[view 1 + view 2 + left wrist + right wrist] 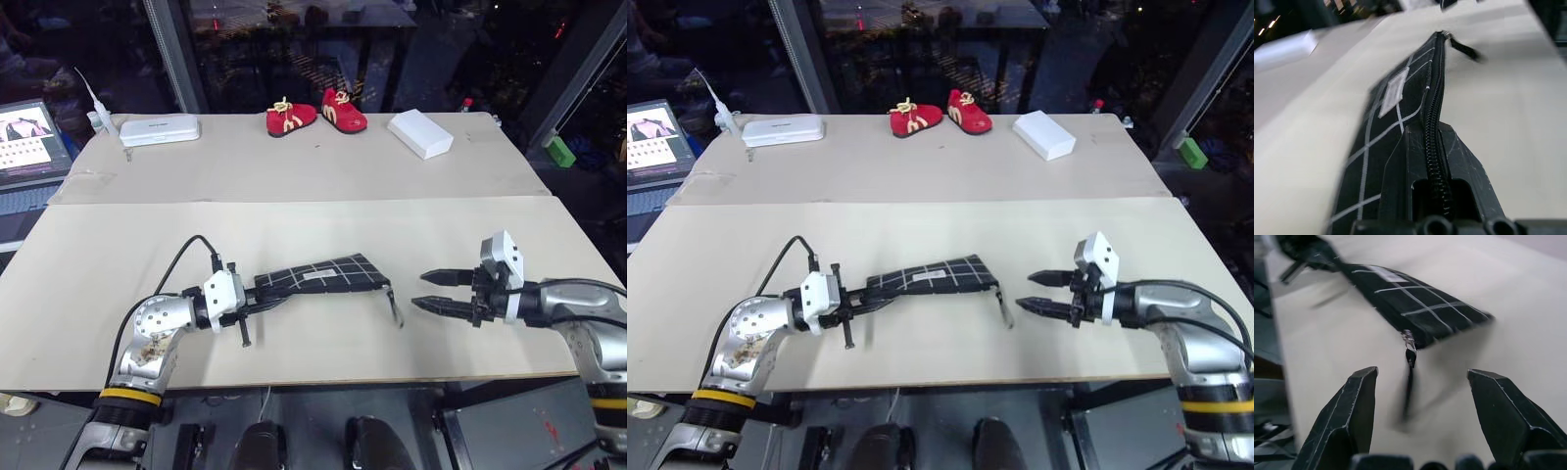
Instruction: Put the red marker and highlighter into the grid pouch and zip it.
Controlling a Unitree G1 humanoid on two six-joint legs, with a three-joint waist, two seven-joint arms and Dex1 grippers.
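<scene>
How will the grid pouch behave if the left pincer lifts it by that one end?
The grid pouch is probably floppy: held by the left pincer at one end, it curves along its zipper. It looks flat and light. Its pull cord dangles loose, so expect swinging.

Even overhead light, table (294,166) bright, dark glass at 12 o'clock with reflections; wrist views motion-blurred, foreground soft.

Silver arms, yellow bands, white wrist blocks, black cable, black fingers (446,278)
</scene>
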